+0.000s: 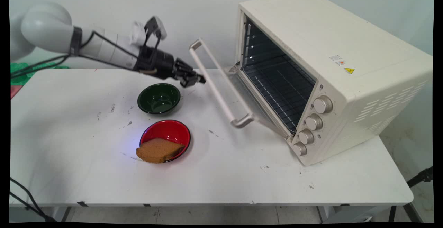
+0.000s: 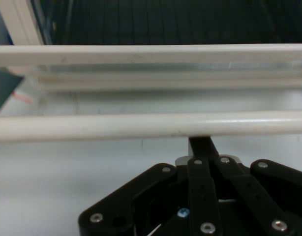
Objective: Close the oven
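Two bowls sit on the white table [image 1: 69,145] left of the oven [image 1: 332,69]. The green bowl [image 1: 159,98] is glossy, round and holds nothing visible. The red bowl [image 1: 166,138], with a black rim, lies nearer the camera and holds a flat brown slice of bread [image 1: 158,150] that overhangs its near edge.

The oven is a cream metal box with four round silver knobs [image 1: 313,121] down its front right side and slotted vents on its flank. Its glass door [image 1: 242,96] hangs open, tilted down toward the table, and a wire rack [image 1: 277,82] shows inside the dark cavity. A smooth, pale tubular handle [image 1: 218,84] runs along the door's outer edge.

The black gripper [image 1: 199,80] is at that handle, just above the green bowl's far side. In the hand view the handle bar [image 2: 141,126] crosses right over the fingertips [image 2: 202,145]; the fingers look drawn together, seemingly pressed against the bar, though the contact itself is hidden.
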Controlling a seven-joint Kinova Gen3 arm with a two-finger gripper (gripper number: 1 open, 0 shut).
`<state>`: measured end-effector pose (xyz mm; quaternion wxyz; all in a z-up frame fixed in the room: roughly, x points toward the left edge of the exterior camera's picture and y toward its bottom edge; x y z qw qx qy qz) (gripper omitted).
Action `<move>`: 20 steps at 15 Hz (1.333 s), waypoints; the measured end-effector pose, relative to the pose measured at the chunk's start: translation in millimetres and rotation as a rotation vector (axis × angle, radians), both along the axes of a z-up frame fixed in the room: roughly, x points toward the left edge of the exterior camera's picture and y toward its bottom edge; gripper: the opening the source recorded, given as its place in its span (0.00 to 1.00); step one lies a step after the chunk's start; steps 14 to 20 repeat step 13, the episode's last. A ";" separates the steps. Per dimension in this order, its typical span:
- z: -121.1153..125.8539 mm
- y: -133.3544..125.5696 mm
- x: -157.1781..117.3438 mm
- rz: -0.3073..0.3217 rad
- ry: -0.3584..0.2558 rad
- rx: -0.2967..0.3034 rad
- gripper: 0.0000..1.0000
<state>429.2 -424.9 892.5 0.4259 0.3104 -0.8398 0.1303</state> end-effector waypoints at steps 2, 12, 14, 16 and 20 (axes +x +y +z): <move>25.7 -3.1 -3.9 -0.001 0.035 -0.020 0.00; 101.5 6.1 9.0 -0.059 0.061 -0.025 0.00; 106.0 9.9 13.4 -0.069 0.055 -0.021 0.00; 106.0 9.9 13.4 -0.069 0.055 -0.021 0.00; 106.0 9.9 13.4 -0.069 0.055 -0.021 0.00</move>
